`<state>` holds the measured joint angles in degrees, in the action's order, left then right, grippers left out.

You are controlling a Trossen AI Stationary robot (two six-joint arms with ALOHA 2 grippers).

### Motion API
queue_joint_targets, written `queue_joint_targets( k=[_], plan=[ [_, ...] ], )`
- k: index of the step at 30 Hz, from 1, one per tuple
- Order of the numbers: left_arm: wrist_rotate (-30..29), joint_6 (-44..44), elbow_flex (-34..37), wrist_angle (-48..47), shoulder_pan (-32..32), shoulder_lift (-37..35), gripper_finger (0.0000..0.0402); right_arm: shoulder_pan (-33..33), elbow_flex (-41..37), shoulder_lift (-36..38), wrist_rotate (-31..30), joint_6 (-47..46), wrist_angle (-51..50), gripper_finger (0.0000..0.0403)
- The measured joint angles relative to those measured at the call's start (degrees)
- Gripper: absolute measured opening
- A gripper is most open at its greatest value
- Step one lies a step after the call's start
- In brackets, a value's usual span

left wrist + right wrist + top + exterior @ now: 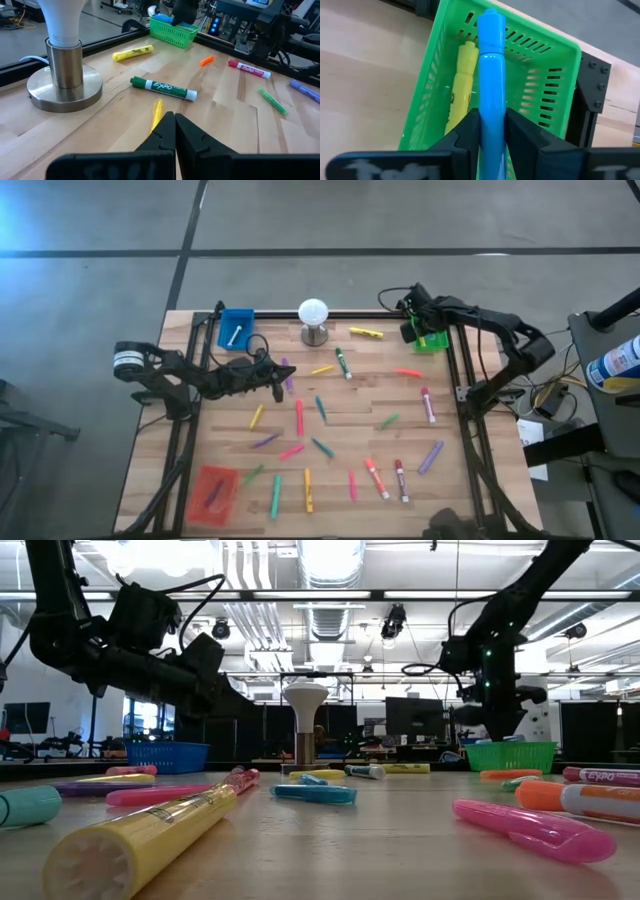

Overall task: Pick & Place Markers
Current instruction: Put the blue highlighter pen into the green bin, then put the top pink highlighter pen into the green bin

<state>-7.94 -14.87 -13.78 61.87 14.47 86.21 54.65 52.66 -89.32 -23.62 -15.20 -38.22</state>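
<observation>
Several markers [300, 418] in many colours lie scattered flat on the wooden table. My right gripper [492, 117] is at the far right corner, over the green tray [555, 55], and is shut on a blue marker [491, 60]. A yellow marker [462, 85] lies inside that tray. My left gripper [278, 388] hovers shut over the table's left middle and holds nothing. Just beyond its fingertips [167, 125] lie a thin yellow marker [157, 111] and a green marker [164, 88]. My right gripper pinches the blue marker's barrel [492, 102] between its two fingers. The fingers slant down from above, and the marker runs along them. Its capped end [491, 27] sticks out past the fingertips over the tray's inside. Lifted, it does not rest on the table.
A white ball on a metal stand [313, 320] is at the far middle, with a blue tray [237, 328] to its left holding a marker. A red tray [213, 492] sits at the near left. Black frame rails [465, 395] run along the table's sides.
</observation>
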Motion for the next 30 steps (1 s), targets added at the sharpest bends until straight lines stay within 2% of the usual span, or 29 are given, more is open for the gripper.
queue_joint_targets(
  k=[10, 20, 30],
  plan=[
    [0.01, -0.04, 0.0, -0.22, 0.06, 0.0, 0.0, -0.26, 0.0, -1.93, -0.84, -0.97, -0.03, 0.0079],
    [0.01, -0.09, 0.0, -0.22, 0.06, 0.0, 0.0, -0.26, 0.31, -4.7, -0.4, -2.94, -0.38, 0.01],
    [0.01, -0.12, 0.0, -0.22, 0.08, 0.0, 0.0, -0.22, 0.35, -4.4, 4.29, -4.35, -0.68, 0.0084]
  ],
)
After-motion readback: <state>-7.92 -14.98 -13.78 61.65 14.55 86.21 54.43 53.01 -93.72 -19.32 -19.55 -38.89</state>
